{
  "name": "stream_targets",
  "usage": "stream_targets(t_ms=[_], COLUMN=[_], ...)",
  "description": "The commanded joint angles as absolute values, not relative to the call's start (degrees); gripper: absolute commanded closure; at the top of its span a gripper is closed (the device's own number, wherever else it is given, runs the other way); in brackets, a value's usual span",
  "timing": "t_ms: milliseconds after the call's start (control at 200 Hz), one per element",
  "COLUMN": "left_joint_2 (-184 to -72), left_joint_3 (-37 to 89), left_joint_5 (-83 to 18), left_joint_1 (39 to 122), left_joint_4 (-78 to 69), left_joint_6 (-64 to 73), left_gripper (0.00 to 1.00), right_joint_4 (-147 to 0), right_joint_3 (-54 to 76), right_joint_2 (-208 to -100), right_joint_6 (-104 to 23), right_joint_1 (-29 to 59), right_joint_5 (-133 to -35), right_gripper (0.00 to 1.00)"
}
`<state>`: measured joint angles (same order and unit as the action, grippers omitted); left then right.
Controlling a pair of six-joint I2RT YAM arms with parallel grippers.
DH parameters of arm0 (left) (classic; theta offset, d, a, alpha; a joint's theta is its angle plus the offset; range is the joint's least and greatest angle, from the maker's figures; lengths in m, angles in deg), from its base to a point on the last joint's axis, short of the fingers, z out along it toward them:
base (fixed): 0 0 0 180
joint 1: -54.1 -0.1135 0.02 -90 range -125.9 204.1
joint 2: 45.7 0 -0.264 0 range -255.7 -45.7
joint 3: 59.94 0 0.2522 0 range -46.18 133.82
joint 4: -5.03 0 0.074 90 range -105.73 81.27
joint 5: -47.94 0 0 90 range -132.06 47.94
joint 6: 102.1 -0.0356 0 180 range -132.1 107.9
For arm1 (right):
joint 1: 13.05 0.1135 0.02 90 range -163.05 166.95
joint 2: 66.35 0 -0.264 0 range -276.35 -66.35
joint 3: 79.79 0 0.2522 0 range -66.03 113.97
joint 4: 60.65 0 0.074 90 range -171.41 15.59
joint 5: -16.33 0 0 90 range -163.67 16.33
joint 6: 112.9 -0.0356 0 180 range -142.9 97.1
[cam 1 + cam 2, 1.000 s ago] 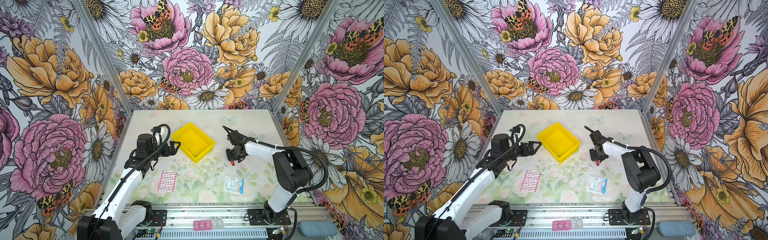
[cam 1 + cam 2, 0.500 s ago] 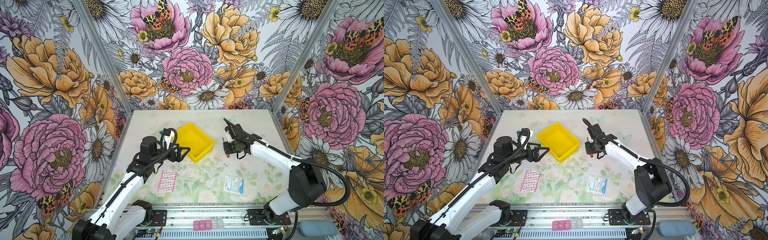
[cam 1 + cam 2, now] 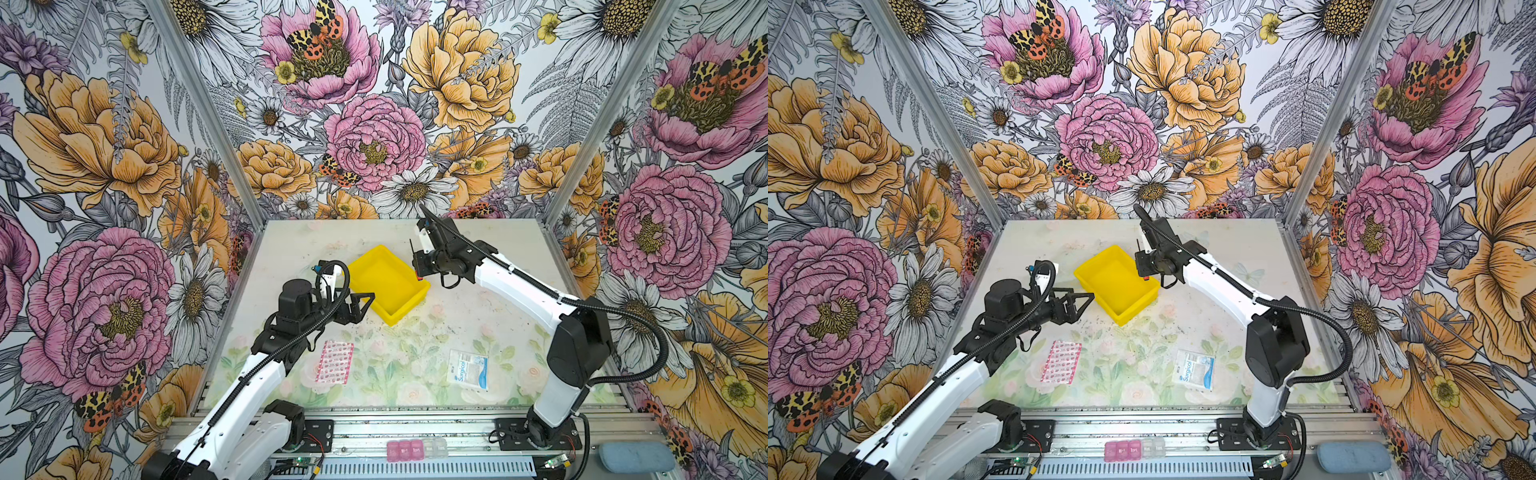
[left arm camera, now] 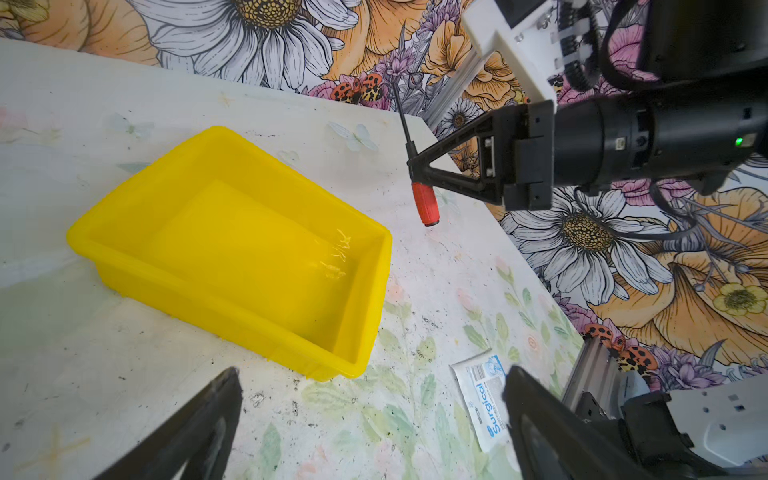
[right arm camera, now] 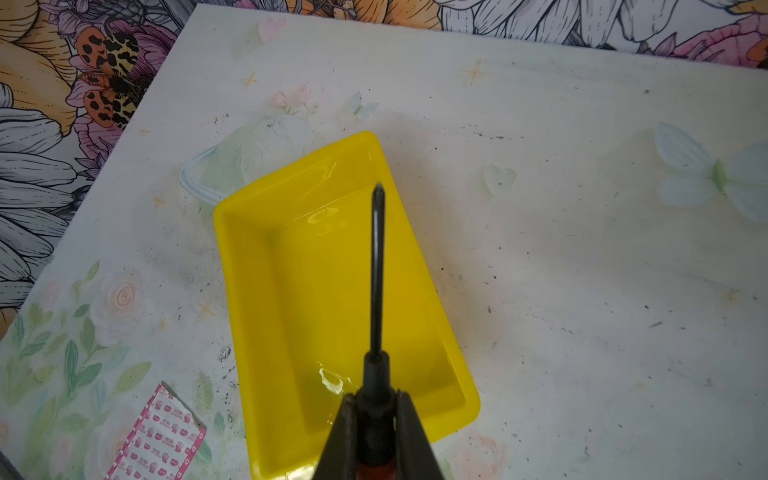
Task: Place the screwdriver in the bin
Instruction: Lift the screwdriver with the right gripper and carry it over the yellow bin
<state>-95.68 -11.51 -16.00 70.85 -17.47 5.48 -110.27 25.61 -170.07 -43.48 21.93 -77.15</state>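
Small slim screwdriver (image 4: 424,204), black shaft, red-orange handle: hanging handle-down, shaft up, clamped in closed right gripper (image 4: 412,171). Hovering raised at edge of bright yellow shallow plastic bin (image 4: 199,303), not yet lying inside. Likely remaining: shifting over cavity, releasing. Left gripper (image 3: 363,306) hovering spread open beside bin, holding nothing.

Flower-papered booth around a pale printed surface

Three walls (image 3: 374,124) carried large pink, orange and white blooms with spotted moths, and metal posts (image 3: 201,104) stood at the far corners. The surface (image 3: 478,316) was whitish toward its far edge, printed with faint leaves and roses toward its near edge, and flecked with dark specks. A metal rail (image 3: 415,428) ran along that near edge. Light was even.
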Motion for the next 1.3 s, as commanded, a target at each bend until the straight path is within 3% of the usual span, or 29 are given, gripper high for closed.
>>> stream_targets(t_ms=[0, 636, 1296], left_joint_2=[-95.0, -95.4, -96.3], left_joint_3=[-11.5, -11.5, -10.3], left_joint_5=[-20.2, -24.1, -29.0], left_joint_1=[70.6, 70.4, 70.4], left_joint_4=[-18.1, -19.3, -22.5], left_joint_6=[4.6, 4.8, 2.4], left_gripper=[0.01, 0.01, 0.01], right_joint_4=[-110.1, -110.2, -110.1], right_joint_3=[31.2, 46.2, 42.8], right_joint_2=[-174.5, -193.4, -198.5], right_joint_6=[-43.8, -42.1, -43.2], right_joint_1=[23.3, 26.7, 26.9], right_joint_5=[-78.4, -80.4, -78.6], right_gripper=[1.00, 1.00, 1.00])
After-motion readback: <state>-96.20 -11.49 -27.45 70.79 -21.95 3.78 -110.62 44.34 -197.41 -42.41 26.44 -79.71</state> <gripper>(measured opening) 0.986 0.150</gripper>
